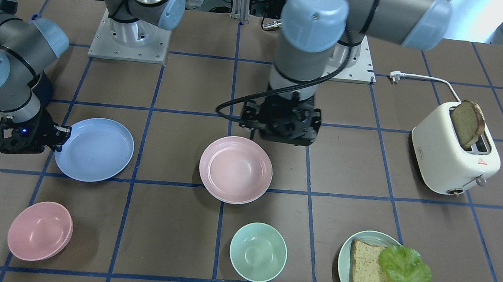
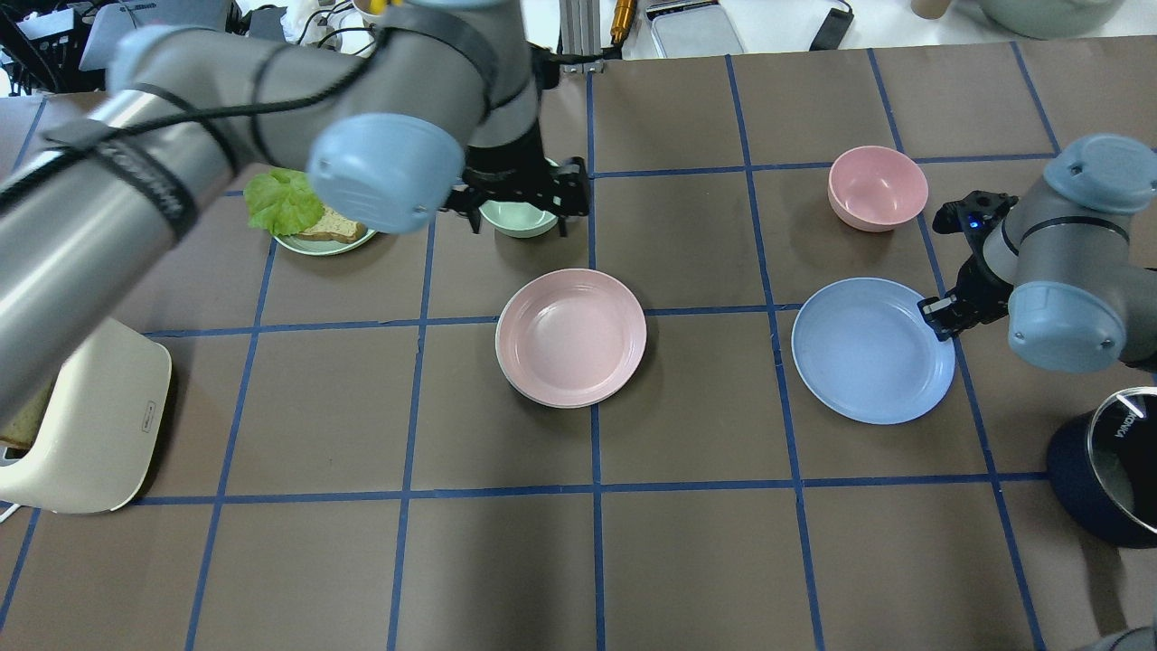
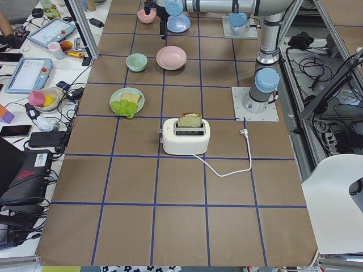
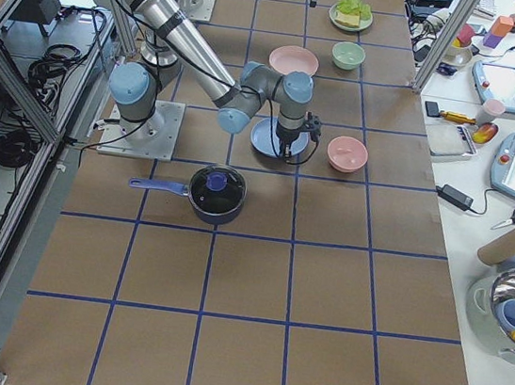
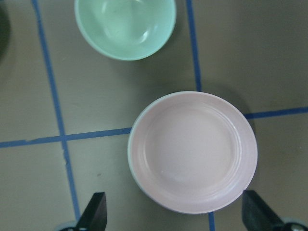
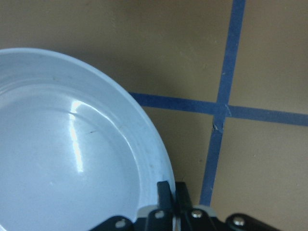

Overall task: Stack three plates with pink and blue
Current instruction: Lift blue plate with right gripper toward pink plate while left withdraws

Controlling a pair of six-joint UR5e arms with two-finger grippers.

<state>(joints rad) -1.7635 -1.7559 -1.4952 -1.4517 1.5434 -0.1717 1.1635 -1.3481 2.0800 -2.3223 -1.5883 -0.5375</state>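
Note:
The pale pink plate sits mid-table on top of another plate of the same size. Only that plate's pale cream rim shows. My left gripper hovers above and behind this stack. It is open and empty. In the left wrist view its fingertips stand wide apart over the pink plate. The light blue plate lies apart from the stack, toward my right. My right gripper is shut on its rim, and the right wrist view shows this close up.
A deeper pink bowl and a mint bowl stand on the operators' side. A mint plate with bread and lettuce and a white toaster are on my left. A dark saucepan stands near my right arm.

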